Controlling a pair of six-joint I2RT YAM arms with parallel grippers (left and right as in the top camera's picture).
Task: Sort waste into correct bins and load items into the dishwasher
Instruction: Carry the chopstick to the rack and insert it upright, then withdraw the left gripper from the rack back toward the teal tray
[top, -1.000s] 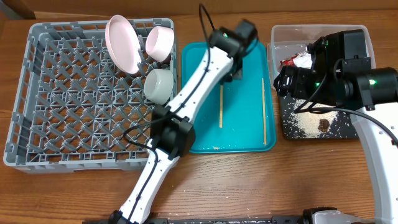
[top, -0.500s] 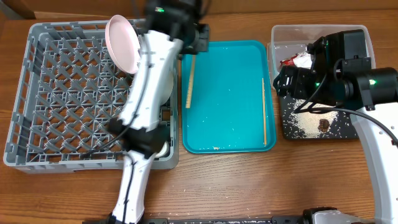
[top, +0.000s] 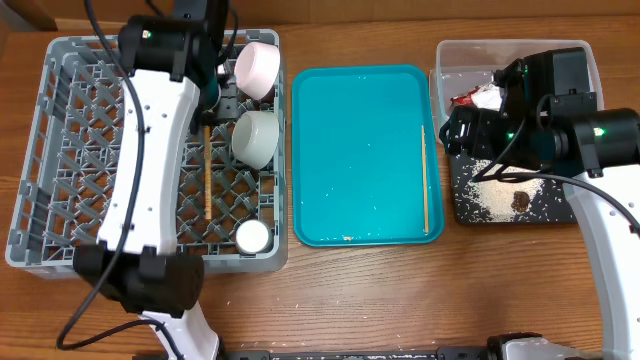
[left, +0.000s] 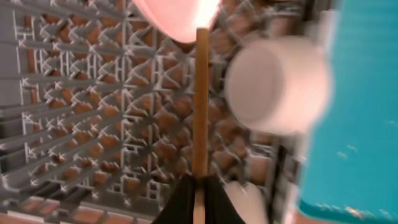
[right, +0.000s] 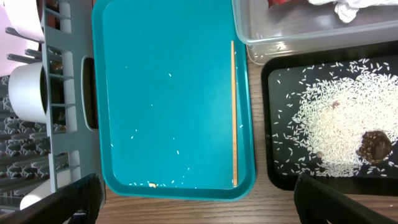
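My left gripper (left: 199, 194) is shut on a wooden chopstick (left: 200, 106) and holds it over the grey dish rack (top: 90, 200). The overhead view shows that chopstick (top: 207, 175) lengthwise above the rack floor. The rack holds a pink plate (left: 174, 15), a pinkish bowl (top: 257, 68), a grey-green bowl (top: 255, 137) and a white cup (top: 252, 235). The plate is hidden by my arm in the overhead view. A second chopstick (top: 424, 180) lies on the teal tray (top: 360, 200). My right gripper (right: 202, 205) is open and empty above the tray's right edge.
The clear tub (top: 450, 55) at the back right holds a white napkin (right: 348, 7) and a red wrapper (top: 466, 100). The black tray (right: 268, 124) in front of it holds rice (right: 329, 137) and a brown lump (right: 373, 146). A few grains dot the teal tray.
My left arm has swung left from the teal tray to over the rack, carrying the chopstick. The right arm has not moved.
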